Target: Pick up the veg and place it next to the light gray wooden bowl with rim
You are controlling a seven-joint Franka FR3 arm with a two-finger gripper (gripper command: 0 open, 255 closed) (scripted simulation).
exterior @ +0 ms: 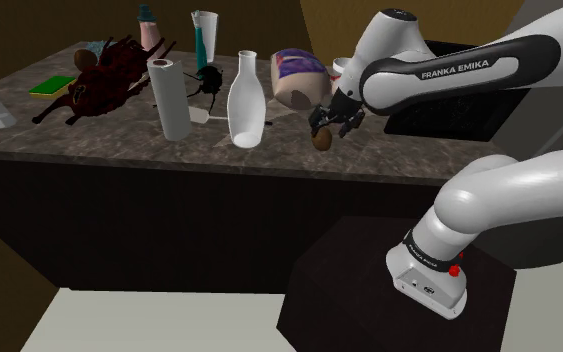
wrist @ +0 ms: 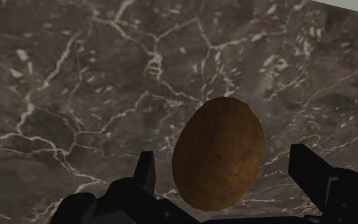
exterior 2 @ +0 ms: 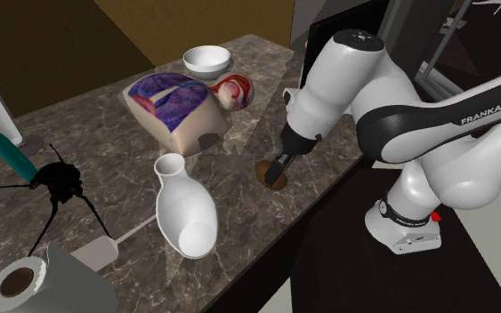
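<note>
One potato [wrist: 219, 153] — arm lettering [exterior: 455, 70] "FRANKA EMIKA"

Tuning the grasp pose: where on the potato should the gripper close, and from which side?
Across its narrow middle, from straight above. The potato lies flat on the marble counter, an oval whose short width sits inside the open gripper, so the fingers can likely close on its two long flanks.
</note>
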